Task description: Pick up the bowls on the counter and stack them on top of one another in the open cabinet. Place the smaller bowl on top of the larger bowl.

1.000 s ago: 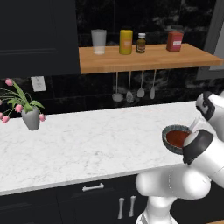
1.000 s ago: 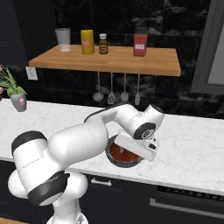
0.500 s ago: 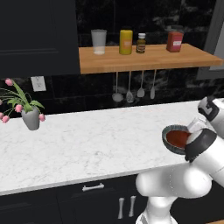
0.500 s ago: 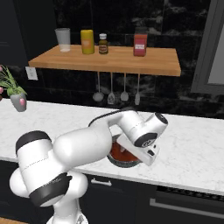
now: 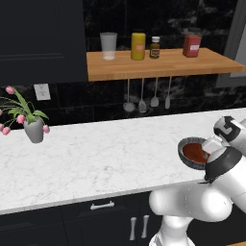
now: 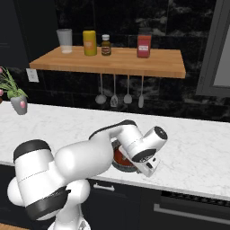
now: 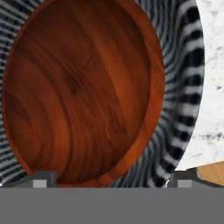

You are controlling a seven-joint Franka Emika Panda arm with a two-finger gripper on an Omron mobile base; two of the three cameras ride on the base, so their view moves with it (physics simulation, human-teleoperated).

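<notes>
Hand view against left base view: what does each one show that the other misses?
Hand view: the wood grain of the smaller bowl, sitting nested inside the striped larger bowl. Left base view: the open cabinet carrying four containers, hanging utensils and a potted plant. Shared: the two nested bowls by the front edge of the counter.

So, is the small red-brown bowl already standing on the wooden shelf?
No, the smaller bowl sits inside the larger bowl down at the counter, well below the open cabinet.
</notes>
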